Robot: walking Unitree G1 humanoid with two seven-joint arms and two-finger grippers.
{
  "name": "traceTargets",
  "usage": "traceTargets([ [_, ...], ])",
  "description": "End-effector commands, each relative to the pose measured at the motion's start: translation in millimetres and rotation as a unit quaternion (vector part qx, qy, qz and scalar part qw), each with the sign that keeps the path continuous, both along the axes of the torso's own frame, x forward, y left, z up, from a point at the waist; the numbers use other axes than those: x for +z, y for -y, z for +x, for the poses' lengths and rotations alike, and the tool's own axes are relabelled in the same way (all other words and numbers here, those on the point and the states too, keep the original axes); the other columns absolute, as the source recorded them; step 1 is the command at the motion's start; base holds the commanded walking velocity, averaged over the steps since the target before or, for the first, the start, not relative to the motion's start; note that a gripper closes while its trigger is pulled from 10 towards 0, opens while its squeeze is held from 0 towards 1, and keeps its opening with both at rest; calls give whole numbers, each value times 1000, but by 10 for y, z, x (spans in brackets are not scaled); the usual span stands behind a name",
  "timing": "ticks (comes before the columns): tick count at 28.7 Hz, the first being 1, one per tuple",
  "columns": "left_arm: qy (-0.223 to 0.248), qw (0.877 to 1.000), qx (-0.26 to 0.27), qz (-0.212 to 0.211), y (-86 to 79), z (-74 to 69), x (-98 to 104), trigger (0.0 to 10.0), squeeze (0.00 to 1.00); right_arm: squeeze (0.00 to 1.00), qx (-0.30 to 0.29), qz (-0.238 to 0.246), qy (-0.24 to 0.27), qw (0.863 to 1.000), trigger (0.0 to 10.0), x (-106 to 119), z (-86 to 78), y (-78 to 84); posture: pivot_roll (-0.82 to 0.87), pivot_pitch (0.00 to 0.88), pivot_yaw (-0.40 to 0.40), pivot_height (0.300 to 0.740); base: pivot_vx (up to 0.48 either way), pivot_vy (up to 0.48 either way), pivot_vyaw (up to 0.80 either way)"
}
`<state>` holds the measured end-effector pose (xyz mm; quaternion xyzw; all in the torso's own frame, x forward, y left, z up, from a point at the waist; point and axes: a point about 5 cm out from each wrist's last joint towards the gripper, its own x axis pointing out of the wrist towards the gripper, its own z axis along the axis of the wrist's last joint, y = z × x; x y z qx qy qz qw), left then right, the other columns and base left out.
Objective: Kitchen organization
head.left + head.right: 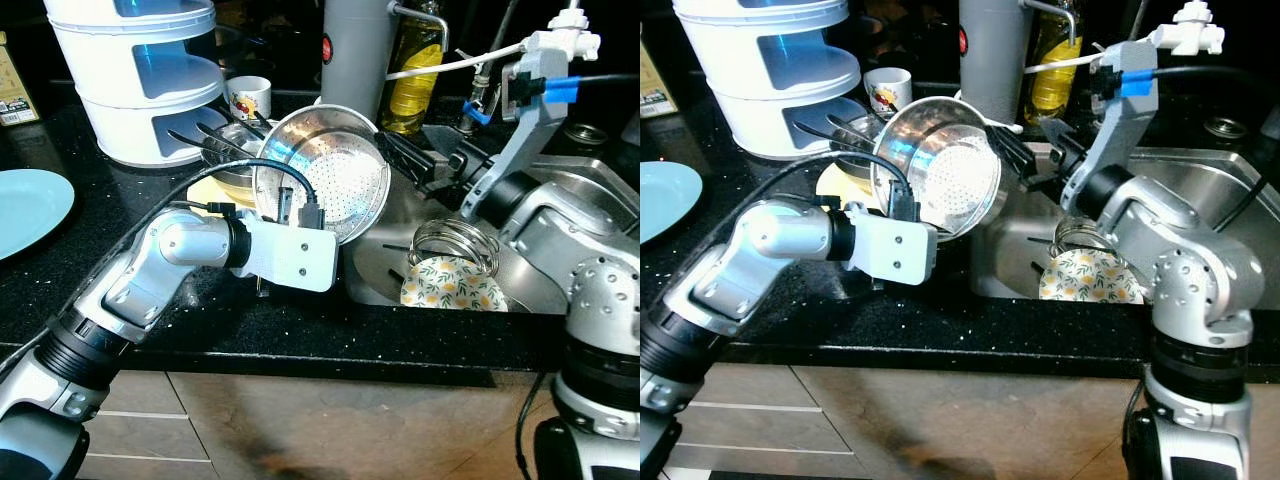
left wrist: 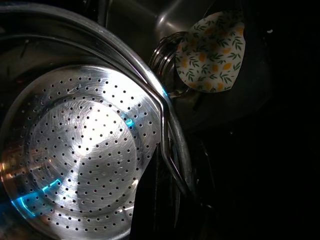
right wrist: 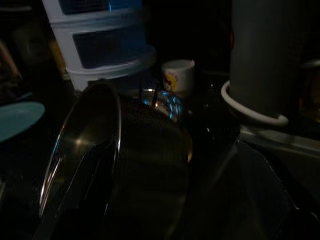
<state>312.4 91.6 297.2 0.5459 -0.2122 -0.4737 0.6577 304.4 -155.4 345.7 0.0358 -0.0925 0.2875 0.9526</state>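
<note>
A perforated steel colander (image 1: 325,170) is held tilted on its edge over the left rim of the sink (image 1: 380,275). My left gripper (image 1: 292,208) is shut on its lower rim, in front of the white wrist housing. In the left wrist view one black finger (image 2: 150,205) lies against the colander rim (image 2: 167,145). My right gripper (image 1: 405,158) reaches in from the right, open, with its black fingers at the colander's right edge. The right wrist view is dark and shows the colander (image 3: 125,165) side-on between the two spread fingers.
A glass jar (image 1: 455,243) and a leaf-patterned round piece (image 1: 452,285) lie in the sink. Behind the colander sits a bowl with utensils (image 1: 222,155). A white tiered container (image 1: 140,80), mug (image 1: 248,97), grey cylinder (image 1: 355,50) and oil bottle (image 1: 412,75) line the back. A blue plate (image 1: 25,210) lies far left.
</note>
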Motion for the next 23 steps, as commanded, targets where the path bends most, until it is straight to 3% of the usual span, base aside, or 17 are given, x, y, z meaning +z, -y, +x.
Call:
traceTargets([
  [1, 17, 1000, -15, 4, 54, -19, 65, 0, 0, 0, -6, -29, -21, 999, 10000, -87, -18, -27, -31, 149, -9, 740, 0, 0, 0],
  [10, 30, 999, -30, 27, 82, -30, 31, 0, 0, 0, -28, -47, -88, 995, 9804, -265, 14, -33, -31, 149, -8, 740, 0, 0, 0],
  [11, 31, 999, -32, 29, 84, -31, 31, 0, 0, 0, -30, -46, -90, 994, 4627, -271, 17, -28, -31, 150, -5, 740, 0, 0, 0],
  [12, 31, 999, -32, 29, 84, -31, 31, 0, 0, 0, -30, -46, -90, 994, 4627, -271, 17, -28, -31, 150, -5, 740, 0, 0, 0],
  [13, 33, 998, -35, 33, 89, -28, 26, 0, 0, 0, -33, -43, -95, 994, 0, -278, 20, -20, -31, 150, -6, 740, 0, 0, 0],
  [23, 44, 997, -42, 42, 107, -23, 23, 0, 0, 0, -34, -34, -103, 994, 0, -286, 12, -27, -30, 149, -5, 740, 0, 0, 0],
])
